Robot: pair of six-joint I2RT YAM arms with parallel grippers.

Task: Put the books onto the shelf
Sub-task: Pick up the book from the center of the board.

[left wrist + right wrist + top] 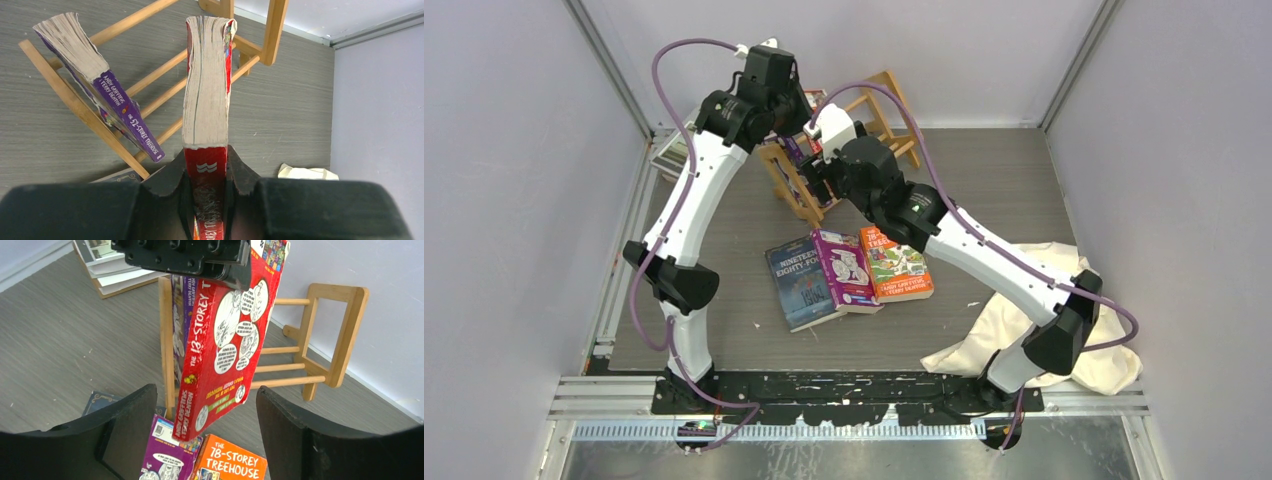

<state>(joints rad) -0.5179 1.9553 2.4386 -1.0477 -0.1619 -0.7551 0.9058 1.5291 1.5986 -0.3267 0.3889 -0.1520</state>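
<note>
Near the tabletop's (1014, 170) far edge, a presumably light, bendy red book (206, 85) is clamped spine-side by the left gripper (206, 167); right gripper (205, 397) spread empty.

Overhead plus wrist close-ups of shelf (275, 30)

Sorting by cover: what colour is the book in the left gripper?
The book is red with white cartoon bubbles; the right wrist view shows it best.
</note>
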